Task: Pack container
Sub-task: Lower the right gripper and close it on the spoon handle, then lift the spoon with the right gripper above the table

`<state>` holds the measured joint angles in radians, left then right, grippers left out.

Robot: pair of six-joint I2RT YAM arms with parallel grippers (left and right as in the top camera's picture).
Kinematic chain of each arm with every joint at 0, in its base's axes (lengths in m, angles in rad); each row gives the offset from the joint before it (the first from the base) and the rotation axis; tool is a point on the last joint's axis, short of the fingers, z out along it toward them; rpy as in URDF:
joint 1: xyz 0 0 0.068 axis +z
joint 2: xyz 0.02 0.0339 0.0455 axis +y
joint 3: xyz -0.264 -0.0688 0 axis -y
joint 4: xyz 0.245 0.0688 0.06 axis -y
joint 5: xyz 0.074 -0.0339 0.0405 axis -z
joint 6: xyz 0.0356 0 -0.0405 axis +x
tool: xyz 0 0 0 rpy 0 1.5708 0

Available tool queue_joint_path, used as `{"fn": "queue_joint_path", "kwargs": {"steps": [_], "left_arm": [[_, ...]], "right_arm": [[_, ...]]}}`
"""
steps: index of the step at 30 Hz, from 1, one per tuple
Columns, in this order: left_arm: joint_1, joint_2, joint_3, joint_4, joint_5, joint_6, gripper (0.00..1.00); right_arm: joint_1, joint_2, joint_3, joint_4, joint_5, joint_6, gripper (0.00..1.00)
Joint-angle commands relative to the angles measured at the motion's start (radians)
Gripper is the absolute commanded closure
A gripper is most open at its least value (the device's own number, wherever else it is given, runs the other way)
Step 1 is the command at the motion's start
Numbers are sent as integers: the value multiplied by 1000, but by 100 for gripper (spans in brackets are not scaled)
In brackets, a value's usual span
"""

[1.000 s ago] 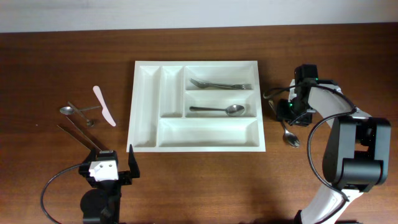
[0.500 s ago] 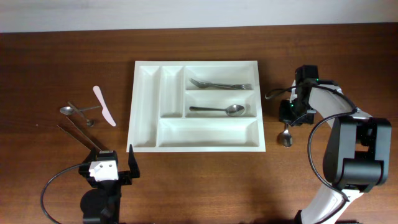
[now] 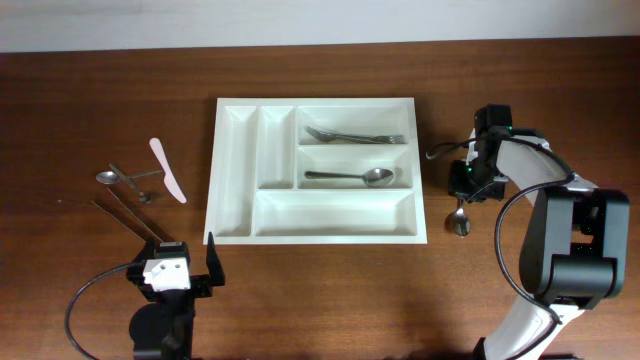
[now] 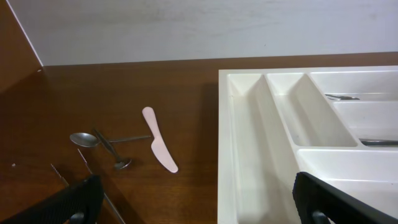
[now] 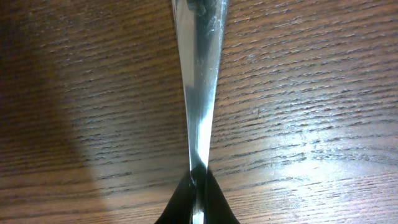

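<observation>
The container is a large white tray mid-table, with a fork and a spoon in its two right compartments. To its right, my right gripper is shut on the handle of another spoon, whose bowl rests on the wood. The right wrist view shows that shiny handle pinched between the dark fingertips of the right gripper. My left gripper stands wide open and holds nothing near the front left. In the left wrist view the left gripper straddles the container's left edge.
Left of the tray lie a pink plastic knife, a spoon, a smaller spoon and thin dark utensils. The pink knife and the spoons also show ahead of the left gripper.
My right gripper has shut on the spoon's handle, and the spoon's bowl has swung slightly left. The left arm has not moved.
</observation>
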<state>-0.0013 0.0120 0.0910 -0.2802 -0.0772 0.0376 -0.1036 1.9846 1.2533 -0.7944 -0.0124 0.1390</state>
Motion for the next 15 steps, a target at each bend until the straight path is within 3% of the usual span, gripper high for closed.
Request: {"fn": "queue_joint_path", "kwargs": {"steps": [1,15], "left_arm": [[4,-7,-5,3,13,16,1],[4,-7,-5,3,13,15,1]], "right_arm": [[-2,116,-86,3,25,20,96],[-2,114,-80,-17,24,20,96]]}}
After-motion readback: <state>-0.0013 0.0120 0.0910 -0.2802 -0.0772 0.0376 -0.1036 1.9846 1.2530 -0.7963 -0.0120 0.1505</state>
